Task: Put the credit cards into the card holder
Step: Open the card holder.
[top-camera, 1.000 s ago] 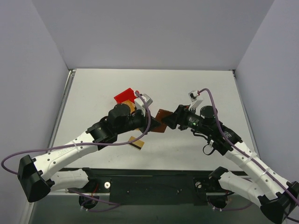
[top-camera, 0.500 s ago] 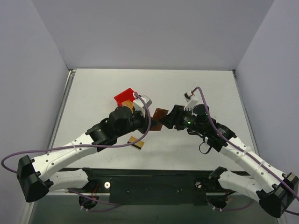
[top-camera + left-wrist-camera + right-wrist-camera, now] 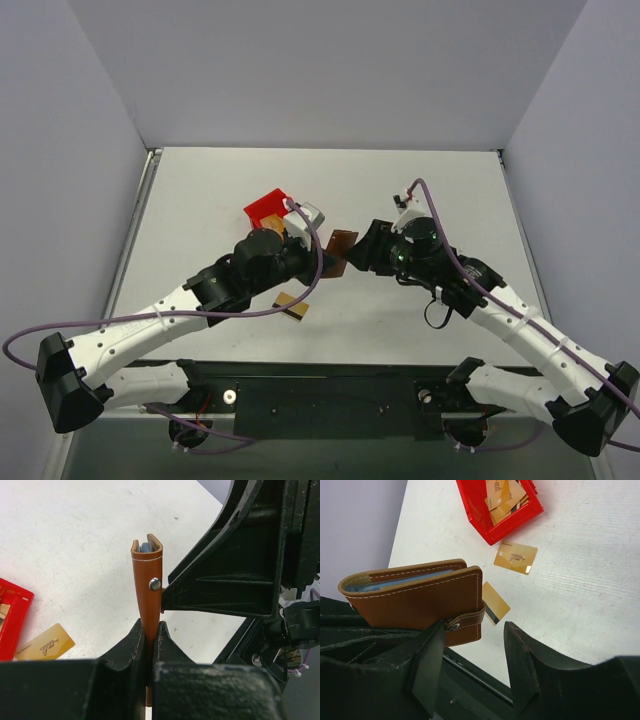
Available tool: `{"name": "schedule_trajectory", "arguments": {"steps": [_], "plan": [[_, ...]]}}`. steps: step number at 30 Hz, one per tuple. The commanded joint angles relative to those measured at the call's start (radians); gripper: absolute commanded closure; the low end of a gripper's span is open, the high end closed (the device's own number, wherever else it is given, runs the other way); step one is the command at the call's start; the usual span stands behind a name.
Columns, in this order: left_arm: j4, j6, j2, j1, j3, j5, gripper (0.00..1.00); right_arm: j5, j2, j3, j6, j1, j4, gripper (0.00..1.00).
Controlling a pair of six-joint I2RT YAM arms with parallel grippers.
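My left pincer is pressed together on one edge of the small brown leather folding card holder. It presents the holder edge-on ahead of its fingers, above the white table, so that the other arm can work on it. My right pincer stands spread. One finger lies against the holder's flank beside the strap-like snap tab, and the other finger is apart from it. I judge this placement to serve undoing the snap, since the holder is closed and cannot yet take a card. Beyond the right pincer's tips lie the thin gold-tan rectangular credit cards. One with a dark stripe is nearest, one lies farther off, and the remainder rest in the red plastic bin. Neither pincer grips a card.
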Motion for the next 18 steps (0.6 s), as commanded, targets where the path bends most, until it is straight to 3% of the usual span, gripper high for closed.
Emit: {"name": "schedule_trajectory", "arguments": {"steps": [1, 10, 15, 18], "plan": [[0.053, 0.015, -0.035, -0.008, 0.039, -0.064, 1.0, 0.305, 0.043, 0.065, -0.016, -0.026, -0.293, 0.58], [0.009, 0.023, 0.001, -0.023, 0.064, -0.133, 1.0, 0.402, -0.04, 0.096, -0.033, -0.028, -0.343, 0.59], [0.003, 0.02, 0.009, -0.023, 0.07, -0.144, 1.0, 0.226, -0.141, -0.011, -0.088, -0.028, -0.116, 0.57], [-0.003, 0.015, 0.017, -0.023, 0.073, -0.144, 1.0, 0.14, -0.196, -0.068, -0.097, -0.028, 0.024, 0.45]]}}
